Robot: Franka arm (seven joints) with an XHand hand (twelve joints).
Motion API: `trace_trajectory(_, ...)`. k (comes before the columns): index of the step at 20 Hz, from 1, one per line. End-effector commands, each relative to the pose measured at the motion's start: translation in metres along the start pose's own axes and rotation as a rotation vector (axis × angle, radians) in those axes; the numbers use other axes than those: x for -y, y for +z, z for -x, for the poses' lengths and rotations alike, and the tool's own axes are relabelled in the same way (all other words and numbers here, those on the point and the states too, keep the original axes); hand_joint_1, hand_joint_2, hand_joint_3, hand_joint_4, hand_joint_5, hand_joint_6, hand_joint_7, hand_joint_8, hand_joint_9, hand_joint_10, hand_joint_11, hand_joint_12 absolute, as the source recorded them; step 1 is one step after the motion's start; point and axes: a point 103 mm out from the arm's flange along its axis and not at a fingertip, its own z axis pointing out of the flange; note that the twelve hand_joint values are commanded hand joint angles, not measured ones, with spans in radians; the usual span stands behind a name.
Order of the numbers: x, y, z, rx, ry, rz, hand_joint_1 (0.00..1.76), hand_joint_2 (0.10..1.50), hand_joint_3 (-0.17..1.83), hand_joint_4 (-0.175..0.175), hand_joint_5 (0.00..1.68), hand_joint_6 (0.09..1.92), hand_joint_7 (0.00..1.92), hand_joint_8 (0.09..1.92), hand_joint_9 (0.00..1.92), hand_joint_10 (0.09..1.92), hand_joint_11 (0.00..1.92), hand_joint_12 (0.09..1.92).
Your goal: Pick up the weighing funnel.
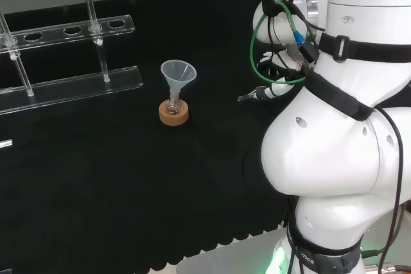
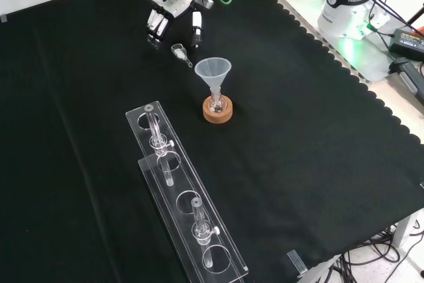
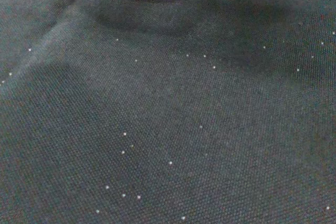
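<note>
Front view: weighing funnel [image 2: 179, 50] lies on cloth [image 2: 298, 164] just up-left of the funnel [image 2: 213, 71], under the hand [image 2: 173, 8], fingers straight, spread either side. Head view: arm links [image 1: 340, 126] cover that spot.

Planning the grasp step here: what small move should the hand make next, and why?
Probably ease down and curl its fingers round the weighing funnel. In the front view the hand is open, fingers pointing down, and the weighing funnel lies on the cloth just ahead of the fingertips, seemingly untouched. The funnel stands close by, so keep it short.
</note>
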Motion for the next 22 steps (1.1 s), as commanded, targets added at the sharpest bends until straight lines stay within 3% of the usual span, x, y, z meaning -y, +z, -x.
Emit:
trace_trajectory(1,-0.001,0.009,-0.001,-0.033,0.006,-0.009,0.62,0.78,0.01,-0.174,0.55,0.17,0.52,0.91,0.66,0.77,0.60,1.33)
trace_trajectory(2,-0.007,0.008,-0.011,-0.024,0.011,-0.019,0.62,0.78,0.01,-0.175,0.55,0.17,0.52,0.91,0.67,0.77,0.60,1.33)
trace_trajectory(9,-0.012,0.012,-0.017,-0.041,0.010,-0.010,0.63,0.78,0.01,-0.175,0.56,0.22,0.61,0.92,0.69,0.76,0.61,1.32)
trace_trajectory(13,-0.013,0.013,-0.018,-0.038,0.007,-0.004,0.63,0.78,0.01,-0.175,0.52,0.42,0.68,0.94,0.72,0.74,0.63,1.30)
trace_trajectory(18,-0.001,0.015,-0.001,-0.059,0.013,0.035,0.66,0.79,0.01,-0.175,0.55,0.74,0.84,0.98,0.81,0.70,0.67,1.28)
trace_trajectory(22,-0.011,0.014,-0.017,-0.042,0.014,0.021,0.68,0.80,0.01,-0.175,0.58,0.86,0.90,1.01,0.86,0.69,0.70,1.27)
